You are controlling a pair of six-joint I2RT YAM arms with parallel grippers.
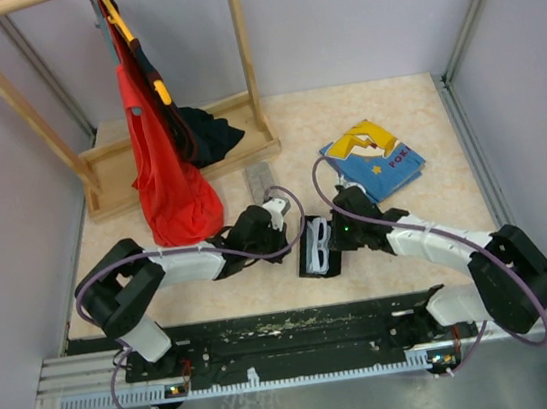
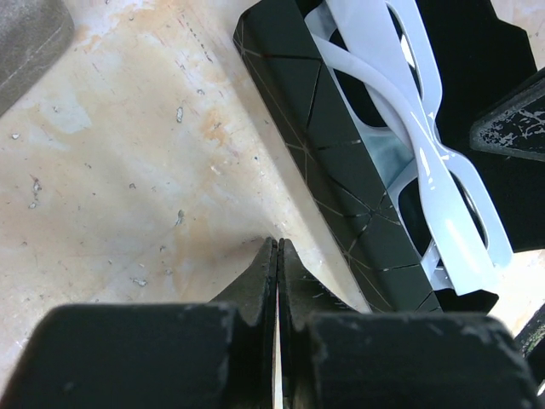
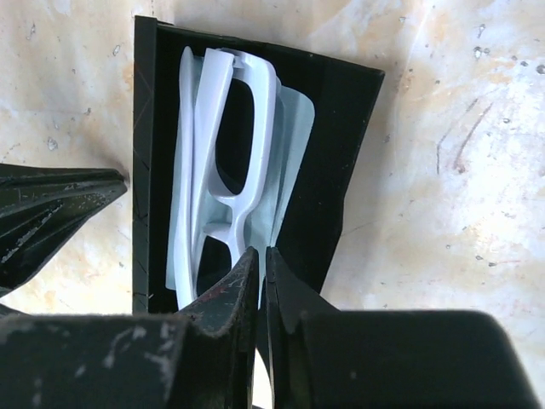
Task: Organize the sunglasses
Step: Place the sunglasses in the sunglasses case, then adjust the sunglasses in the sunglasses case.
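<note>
The 1 white pair of sunglasses point(image 3: 209, 136) lies inside the open black case point(image 3: 341, 153), long axis pointing straight away from the right gripper point(image 3: 260, 273) (tips nearly together over the near end, nothing visibly pinched). The left gripper point(image 2: 277, 256), squeezed together, sits just outside the case wall.

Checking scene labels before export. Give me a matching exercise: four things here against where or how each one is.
1. white sunglasses
2. left gripper
3. red garment
4. blue book

A. hanging from the wooden rack
B. lying inside the open black case
C. flat on the table, right rear
D. shut, holding nothing, beside the case

Pairs: 1-B; 2-D; 3-A; 4-C
</note>
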